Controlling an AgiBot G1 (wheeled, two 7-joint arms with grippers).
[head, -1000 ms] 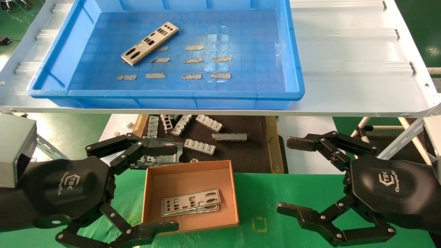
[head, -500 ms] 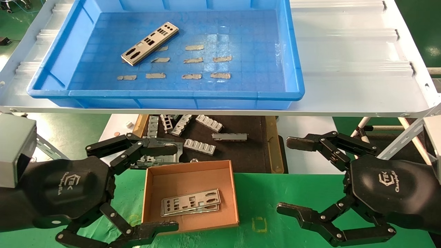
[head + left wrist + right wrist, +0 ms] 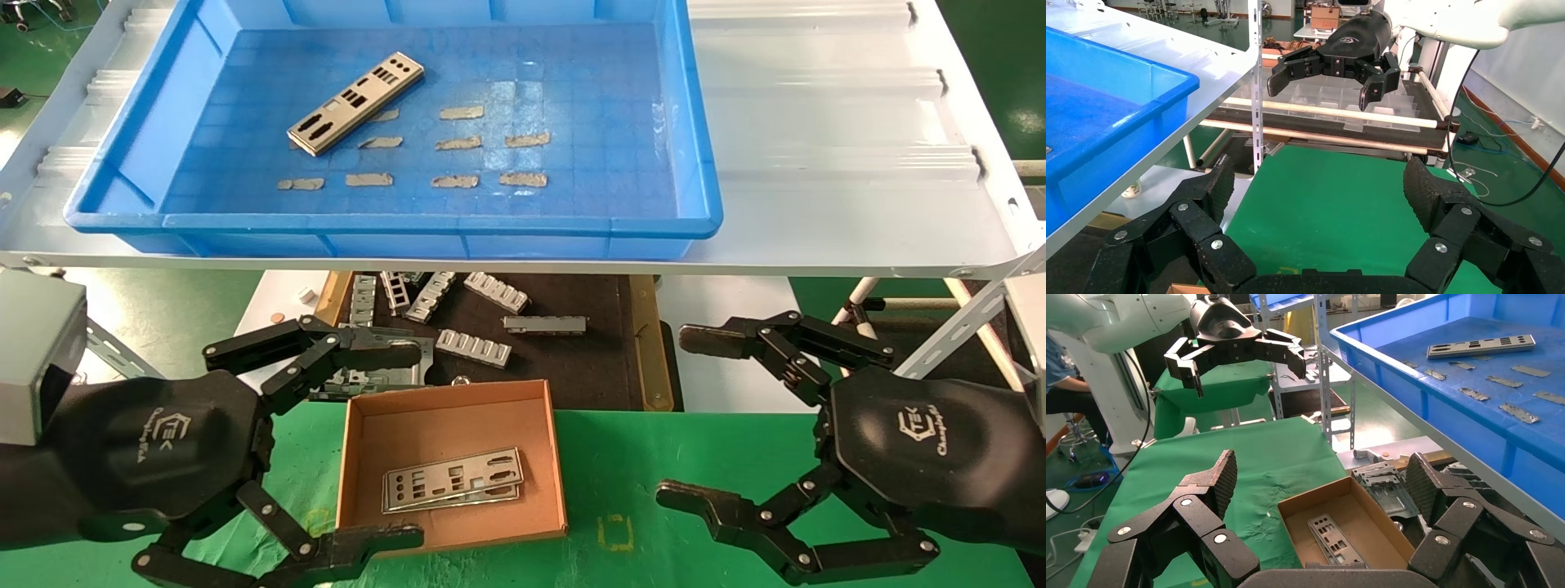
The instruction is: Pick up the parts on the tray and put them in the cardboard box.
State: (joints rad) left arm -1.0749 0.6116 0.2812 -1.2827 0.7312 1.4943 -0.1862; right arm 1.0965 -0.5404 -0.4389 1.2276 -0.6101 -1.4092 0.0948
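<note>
Head view: the left pincer hovers low over the green counter with its fingers spread wide apart and nothing between them. The cardboard box sits just beside this pincer, on its inner side; the lower finger overlaps the box's near corner. Two parts lie stacked flat inside the box. The right pincer hovers on the other side of the box, also fully spread and empty, a little apart from the box's wall. The tray rests on a white shelf above and beyond both pincers. One part lies at an angle on the tray floor, well apart from either pincer and more towards the left pincer's side. Small grey patches are scattered beside it. Ribbed grey brackets lie on a dark mat below the shelf, beyond the box.

Left wrist view: the left pincer is spread, empty, over the green cloth. The right pincer shows opposite, open. The tray's blue wall stands to one side.

Right wrist view: the right pincer is spread and empty. The box, with a part inside, lies just beyond its fingers. The left pincer hangs open farther off. The tray holds the remaining part.
</note>
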